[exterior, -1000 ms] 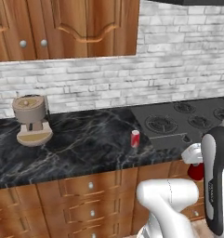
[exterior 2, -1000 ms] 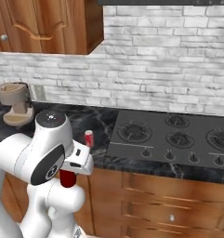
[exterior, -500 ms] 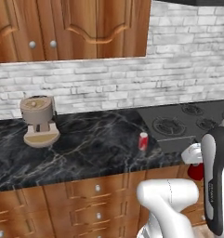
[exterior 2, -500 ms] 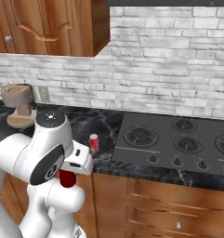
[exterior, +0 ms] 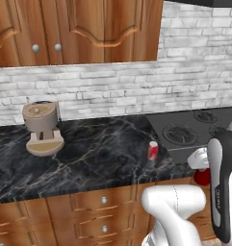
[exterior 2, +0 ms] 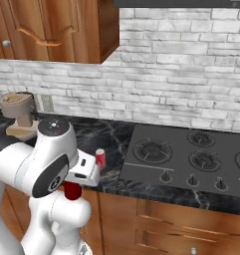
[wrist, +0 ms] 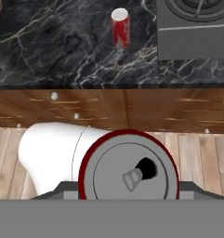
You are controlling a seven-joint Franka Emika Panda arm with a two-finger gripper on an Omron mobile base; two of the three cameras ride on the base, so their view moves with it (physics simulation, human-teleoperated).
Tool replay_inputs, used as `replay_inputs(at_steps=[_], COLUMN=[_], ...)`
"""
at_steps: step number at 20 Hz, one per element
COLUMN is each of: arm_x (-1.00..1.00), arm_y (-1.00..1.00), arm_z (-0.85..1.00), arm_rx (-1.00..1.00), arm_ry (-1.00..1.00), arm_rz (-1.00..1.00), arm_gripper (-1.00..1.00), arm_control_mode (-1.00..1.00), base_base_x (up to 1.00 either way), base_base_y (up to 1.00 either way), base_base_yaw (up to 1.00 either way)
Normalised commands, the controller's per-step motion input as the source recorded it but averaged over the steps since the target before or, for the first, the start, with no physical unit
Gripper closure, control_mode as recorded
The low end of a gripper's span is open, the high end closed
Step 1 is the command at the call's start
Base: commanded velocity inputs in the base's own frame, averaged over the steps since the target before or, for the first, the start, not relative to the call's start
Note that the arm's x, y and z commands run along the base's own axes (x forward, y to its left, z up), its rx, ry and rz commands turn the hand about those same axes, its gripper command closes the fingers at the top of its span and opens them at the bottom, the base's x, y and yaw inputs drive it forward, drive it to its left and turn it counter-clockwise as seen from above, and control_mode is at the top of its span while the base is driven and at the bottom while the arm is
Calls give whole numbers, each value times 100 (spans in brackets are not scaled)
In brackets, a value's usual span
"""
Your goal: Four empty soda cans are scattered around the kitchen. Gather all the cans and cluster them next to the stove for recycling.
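While my end effector (wrist: 128,186) is clamped on a soda can (wrist: 128,175) below table height, I should lift it clear of the edge, then set it beside the standing can (wrist: 120,27) near the stove (exterior 2: 191,159).

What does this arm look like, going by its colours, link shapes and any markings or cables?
The arm is glossy white, built of fat rounded links. Its joints are dark: a charcoal oval panel on the side and a grey round cap with a small dot on top. In the left base view, a link carries a long dark strip. The hand is a white block with small dark slots. No cables show.
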Motion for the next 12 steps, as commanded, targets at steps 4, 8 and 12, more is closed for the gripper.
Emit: replay_inputs(at_steps=[4, 8, 12], arm_x=[16, 10, 22], arm_y=[25, 14, 7], arm_z=[0, 0, 0], arm_rx=[-11, -11, -4], arm_ry=[-11, -11, -8], arm_rz=[6, 4, 5], arm_gripper=[100, 100, 100], arm_control_mode=[-100, -100, -100], base_base_x=[0, 0, 0], base_base_y=[0, 0, 0], base_base_yaw=[0, 0, 0])
